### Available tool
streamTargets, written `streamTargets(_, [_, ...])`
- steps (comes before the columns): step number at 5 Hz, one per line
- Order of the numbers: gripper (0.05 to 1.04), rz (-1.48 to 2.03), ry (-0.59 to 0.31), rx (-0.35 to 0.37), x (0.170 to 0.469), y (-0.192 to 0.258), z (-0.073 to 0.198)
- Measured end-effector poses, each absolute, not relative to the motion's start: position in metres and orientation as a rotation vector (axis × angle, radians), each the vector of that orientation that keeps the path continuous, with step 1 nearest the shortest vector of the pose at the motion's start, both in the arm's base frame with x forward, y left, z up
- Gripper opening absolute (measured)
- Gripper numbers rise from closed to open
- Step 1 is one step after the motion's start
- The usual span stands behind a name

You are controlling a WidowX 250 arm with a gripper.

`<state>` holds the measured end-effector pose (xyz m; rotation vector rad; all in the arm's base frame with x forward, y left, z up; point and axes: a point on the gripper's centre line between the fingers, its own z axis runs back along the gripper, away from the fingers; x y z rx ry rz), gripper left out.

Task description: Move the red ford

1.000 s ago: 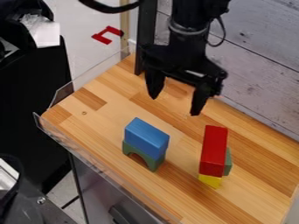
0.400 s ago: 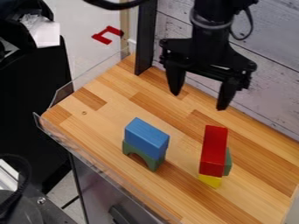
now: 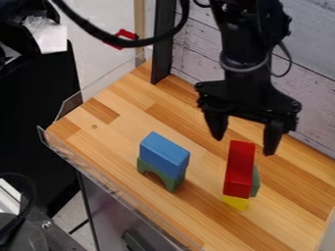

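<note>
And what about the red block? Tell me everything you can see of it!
The red block is long and box-shaped, with straight edges and flat sides. It looks like smooth painted wood, and I see no damage. It lies flat, raised off the wooden table. A yellow block peeks out under its near end, and a green one at its right side. The open gripper is near its far end.

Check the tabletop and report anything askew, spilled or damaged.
Nothing looks spilled or damaged. Only the red block looks oddly propped: a green piece juts out at its right, a yellow piece below its near end.
</note>
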<state>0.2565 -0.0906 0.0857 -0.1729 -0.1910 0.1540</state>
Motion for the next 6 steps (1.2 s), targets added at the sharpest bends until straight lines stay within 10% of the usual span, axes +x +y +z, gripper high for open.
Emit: streamTargets(6, [1.001, 0.251, -0.091, -0.087, 0.265, -0.11, 0.067])
